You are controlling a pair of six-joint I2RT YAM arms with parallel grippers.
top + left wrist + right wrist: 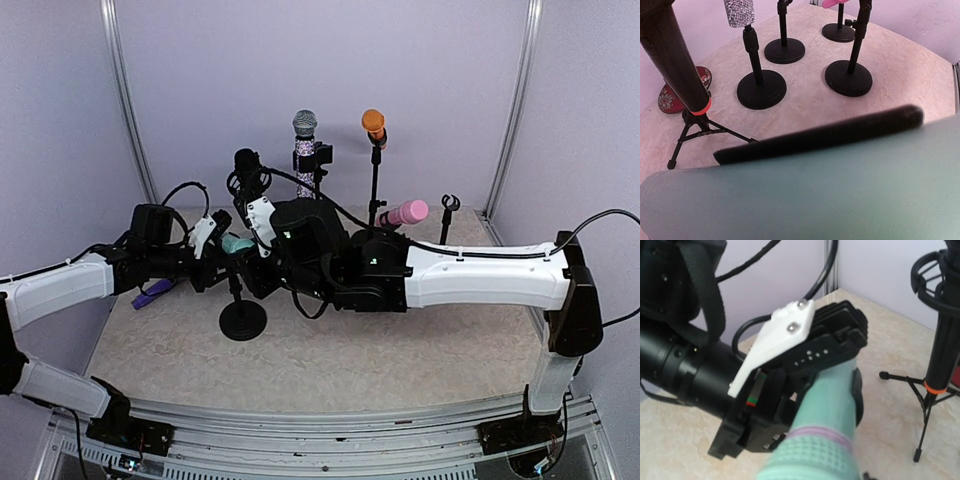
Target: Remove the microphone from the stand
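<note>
The left gripper (830, 380) was clamped across the teal body of the mic (238, 243), one dark finger above it and one below, as the right wrist view showed plainly. The left wrist view was half filled by that same teal barrel, so the hold sat on the handle and not on the mesh head.

From where I stood the mic was at about 10 o'clock from the table's (420, 350) middle, over its stand (242, 320), whose round black base sat at 6 o'clock from it. I could not tell whether the clip had let go.

The right gripper (262, 228) was just beside the mic at 2 o'clock; whether it gripped anything I could not tell.

I judged the mic stiff, smooth and a little slippery, head-heavy, with a mesh that would dent. The mid-barrel was the place to hold. The stand looked light enough to come up with it.

Further out, a black mic (247, 162) stood at 12 o'clock, and a glitter mic (305, 125) at 1.
</note>
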